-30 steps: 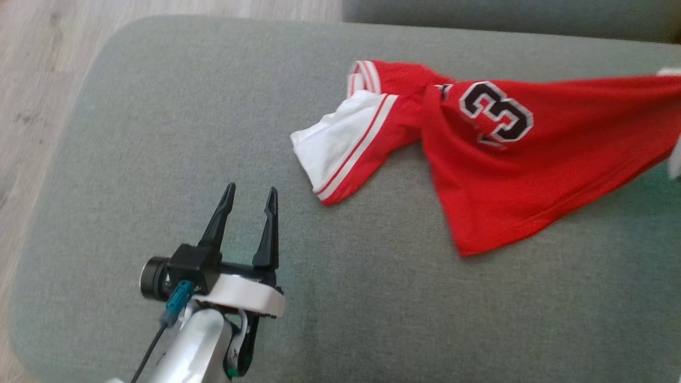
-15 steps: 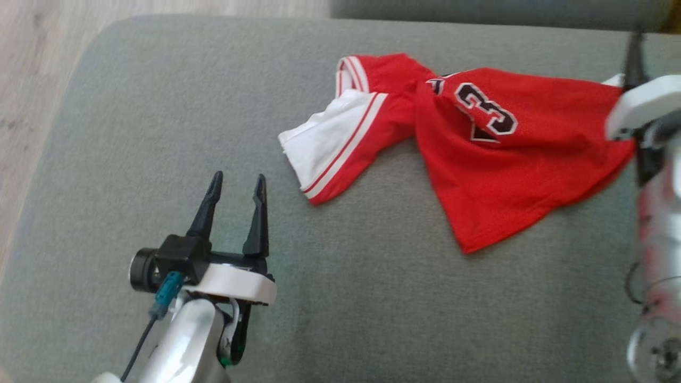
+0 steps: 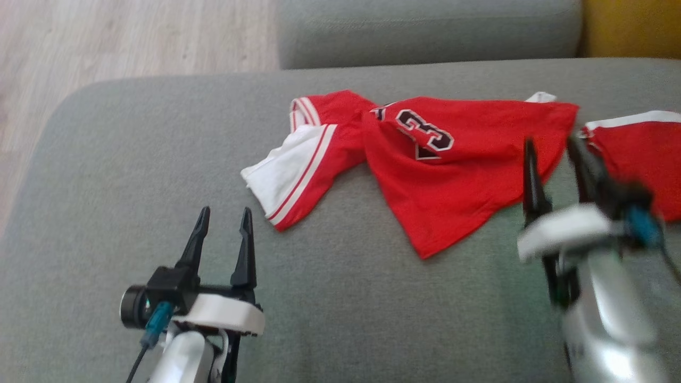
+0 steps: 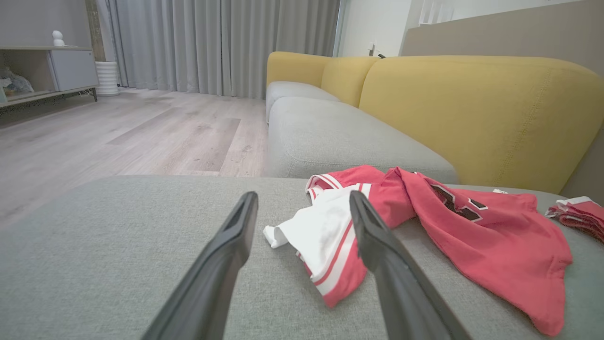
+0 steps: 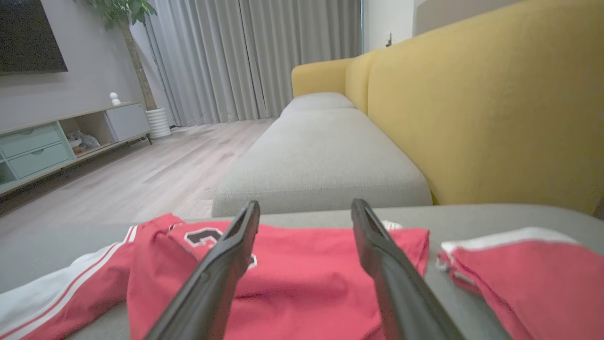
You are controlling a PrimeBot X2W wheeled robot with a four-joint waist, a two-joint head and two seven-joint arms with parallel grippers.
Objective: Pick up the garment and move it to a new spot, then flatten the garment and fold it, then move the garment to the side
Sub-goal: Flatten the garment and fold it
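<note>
Grey cushion (image 3: 133, 175) with a wood floor (image 3: 106, 42) past its left edge and a yellow sofa back (image 4: 472, 113) behind. One red shirt (image 3: 441, 181) lies crumpled near the far edge, and one more red cloth (image 3: 638, 154) lies at the right edge, just apart from it. There are two grippers, the left gripper (image 3: 223, 213) near the front edge and the right gripper (image 3: 550, 141) by the shirt's right end, both open and holding nothing.

You are looking at a red garment (image 3: 447, 186) carrying a white panel, red-and-white stripes and a black, white-edged numeral, lying on a grey cushion (image 3: 133, 159) before a yellow backrest (image 4: 472, 113).
</note>
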